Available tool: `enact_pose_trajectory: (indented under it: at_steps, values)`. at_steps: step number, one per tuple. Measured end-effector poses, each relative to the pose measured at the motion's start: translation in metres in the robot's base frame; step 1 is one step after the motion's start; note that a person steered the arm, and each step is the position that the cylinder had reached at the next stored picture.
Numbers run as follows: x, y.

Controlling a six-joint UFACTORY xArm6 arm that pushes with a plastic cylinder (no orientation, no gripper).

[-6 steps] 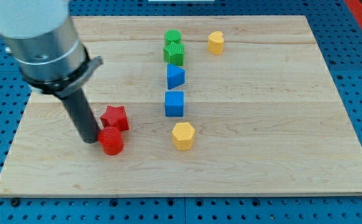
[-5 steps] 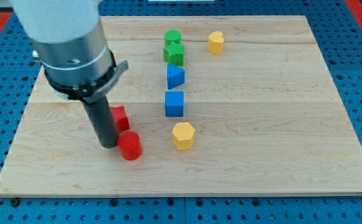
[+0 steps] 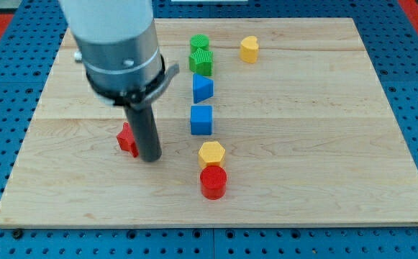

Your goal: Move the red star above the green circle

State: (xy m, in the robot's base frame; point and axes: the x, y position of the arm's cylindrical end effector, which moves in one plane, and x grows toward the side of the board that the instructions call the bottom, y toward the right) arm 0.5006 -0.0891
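The red star point(image 3: 127, 139) lies on the wooden board at centre left, partly hidden behind my rod. My tip point(image 3: 150, 157) rests on the board just right of the star, touching or nearly touching it. The green circle point(image 3: 199, 43) sits at the view's top centre, with a green star-like block point(image 3: 201, 62) right below it. A red cylinder point(image 3: 213, 182) stands at lower centre, just below the yellow hexagon point(image 3: 211, 154).
A blue triangle point(image 3: 202, 88) and a blue cube point(image 3: 201, 119) line up below the green blocks. A yellow heart-like block point(image 3: 249, 49) sits at upper right. The board point(image 3: 324, 129) lies on a blue pegboard.
My tip moved right, from the star's left side to its right side. The red cylinder slid right and down, ending below the yellow hexagon. The red star shifted slightly left.
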Motion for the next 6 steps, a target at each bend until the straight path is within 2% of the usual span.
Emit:
enact_pose_trajectory:
  at_steps: [1, 2, 3, 5, 6]
  values:
    - [-0.015, 0.007]
    - [0.014, -0.003]
    - [0.002, -0.033]
    - [-0.079, -0.061]
    - [-0.125, -0.058]
